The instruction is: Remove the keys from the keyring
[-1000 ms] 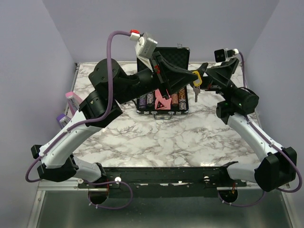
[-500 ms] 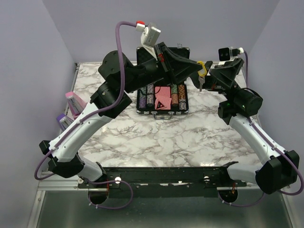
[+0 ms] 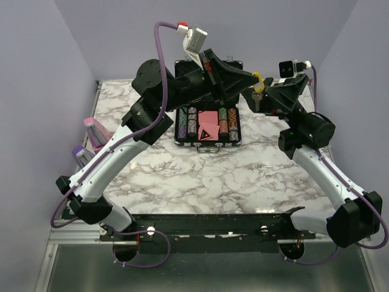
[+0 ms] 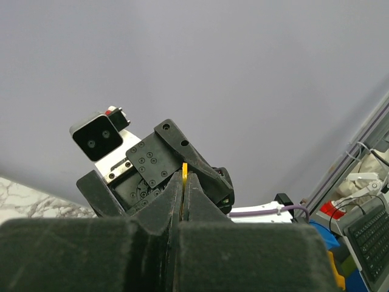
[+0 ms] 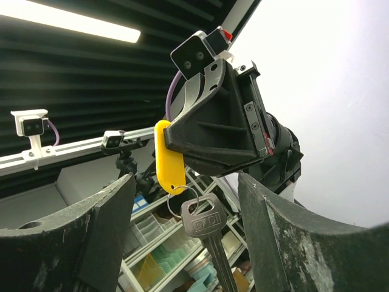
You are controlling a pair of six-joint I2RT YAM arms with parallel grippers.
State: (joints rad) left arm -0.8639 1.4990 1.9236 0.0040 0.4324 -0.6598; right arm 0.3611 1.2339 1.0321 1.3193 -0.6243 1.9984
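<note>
Yellow keyring (image 5: 165,158) pinched in raised left pincer (image 4: 182,188); right pincer (image 5: 187,181) gapes near keys (image 5: 203,222).

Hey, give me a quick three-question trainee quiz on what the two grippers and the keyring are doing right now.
1. True or false: the left gripper is clamped on the yellow keyring.
2. The key hangs: A) under the keyring, B) above it, C) loose, off the ring.
3. Fill in: the right gripper has its jaws ____ on either side of the key.
Key: 1 true; 2 A; 3 open.
</note>
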